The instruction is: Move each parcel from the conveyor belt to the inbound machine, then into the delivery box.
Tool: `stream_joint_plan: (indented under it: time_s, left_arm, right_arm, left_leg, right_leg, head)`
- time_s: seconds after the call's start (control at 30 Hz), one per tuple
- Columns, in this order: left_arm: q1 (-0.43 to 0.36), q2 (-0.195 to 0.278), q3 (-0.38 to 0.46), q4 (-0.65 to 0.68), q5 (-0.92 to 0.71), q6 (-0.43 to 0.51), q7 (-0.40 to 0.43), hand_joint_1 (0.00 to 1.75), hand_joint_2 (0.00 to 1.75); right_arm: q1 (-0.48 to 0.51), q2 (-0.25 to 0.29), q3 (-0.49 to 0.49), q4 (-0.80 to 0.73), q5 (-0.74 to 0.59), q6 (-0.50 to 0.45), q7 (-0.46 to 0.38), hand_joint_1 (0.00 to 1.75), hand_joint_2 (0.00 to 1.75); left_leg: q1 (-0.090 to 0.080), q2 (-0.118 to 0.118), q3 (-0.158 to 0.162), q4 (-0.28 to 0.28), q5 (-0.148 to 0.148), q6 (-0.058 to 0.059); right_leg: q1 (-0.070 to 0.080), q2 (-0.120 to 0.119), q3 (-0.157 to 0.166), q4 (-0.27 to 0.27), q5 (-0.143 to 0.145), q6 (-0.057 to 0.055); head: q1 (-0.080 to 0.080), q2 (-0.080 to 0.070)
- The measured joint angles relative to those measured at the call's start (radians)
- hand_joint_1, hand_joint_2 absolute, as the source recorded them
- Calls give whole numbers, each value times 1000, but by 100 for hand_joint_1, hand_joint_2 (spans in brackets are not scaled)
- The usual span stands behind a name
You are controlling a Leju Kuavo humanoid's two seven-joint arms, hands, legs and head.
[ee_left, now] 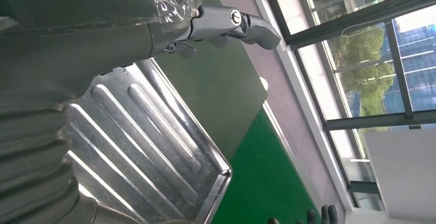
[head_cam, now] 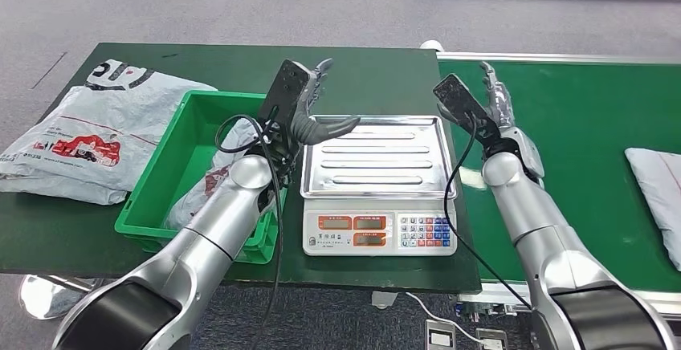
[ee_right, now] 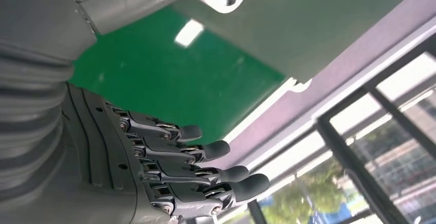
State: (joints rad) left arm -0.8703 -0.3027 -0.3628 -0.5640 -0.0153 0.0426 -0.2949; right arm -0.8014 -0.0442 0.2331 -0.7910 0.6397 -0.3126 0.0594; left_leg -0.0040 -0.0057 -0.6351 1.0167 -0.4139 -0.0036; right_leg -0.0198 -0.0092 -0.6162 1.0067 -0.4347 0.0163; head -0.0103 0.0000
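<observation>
Scale (head_cam: 379, 231) pan bare; both hands spread, holding nothing. Right hand (head_cam: 491, 97) should swing to 3 o'clock, take parcel (head_cam: 660, 191) on belt (head_cam: 578, 117) by its near edge.

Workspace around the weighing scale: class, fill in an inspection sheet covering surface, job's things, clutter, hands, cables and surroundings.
Surface: dark green table, bright green conveyor belt on its right.
Job's things: grey parcel on belt; steel-trayed scale, tray bare; green plastic crate holding a bagged parcel.
Clutter: grey printed mailer bag beside crate.
Hands: left hand and right hand raised, fingers apart, holding nothing.
Cables: black cable along right arm.
Surroundings: grey floor; windows.
</observation>
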Motion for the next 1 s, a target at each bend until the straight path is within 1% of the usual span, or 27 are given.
stream_joint_plan:
  time_s: [0.13,0.27,0.43,0.5,0.57,0.67,0.73,0.8,0.9,1.0]
  left_arm:
    - [1,0,0,-4,-18,8,-21,0,175]
    - [12,0,0,-8,-40,25,-51,0,175]
    - [30,-1,0,-14,-45,43,-68,0,175]
    - [40,0,0,-16,-45,42,-76,0,175]
    - [50,0,0,-19,-45,36,-86,0,175]
    - [60,0,0,-19,-39,15,-98,0,175]
    - [61,0,0,-17,-24,-15,-107,0,175]
    - [62,-2,0,-14,-8,-38,-115,0,175]
    - [65,-3,0,-12,8,-46,-128,0,175]
    - [68,-4,0,-13,18,-45,-136,0,175]
  right_arm:
    - [-1,-7,-1,31,61,-67,2,0,175]
    - [39,-21,-15,32,64,-122,-50,0,175]
    - [86,-25,-41,28,61,-140,-113,0,175]
    - [110,-22,-60,12,-14,-97,-173,0,175]
    - [145,-14,-91,-17,-132,-14,-247,0,175]
    - [203,-3,-133,-61,-268,100,-303,0,175]
    - [251,-1,-157,-104,-376,195,-319,0,175]
    - [312,-1,-171,-164,-460,261,-321,0,175]
    - [394,-1,-173,-255,-515,302,-310,0,175]
    - [437,-3,-173,-313,-528,312,-300,0,175]
  left_leg:
    - [0,0,0,0,0,0]
    - [0,0,0,0,0,0]
    - [0,0,0,0,-1,0]
    - [0,0,0,0,-1,0]
    - [1,0,0,0,-1,0]
    - [1,0,0,0,-1,0]
    - [1,-1,0,0,-1,0]
    - [1,-2,0,0,-1,0]
    - [0,-1,0,0,-2,0]
    - [0,0,0,0,-2,0]
  right_leg:
    - [0,0,0,0,0,0]
    - [0,0,0,0,0,0]
    - [0,1,0,0,0,0]
    - [0,0,0,0,0,0]
    - [1,0,0,0,-1,0]
    - [1,0,0,0,-1,0]
    - [1,-1,0,0,-1,0]
    - [0,-2,0,0,-1,0]
    - [0,-1,0,0,-1,0]
    - [0,0,-1,0,-1,0]
  head:
    - [0,0]
    - [0,0]
    - [0,0]
    - [0,0]
    - [0,0]
    - [0,0]
    - [0,0]
    - [0,0]
    - [0,0]
    - [0,0]
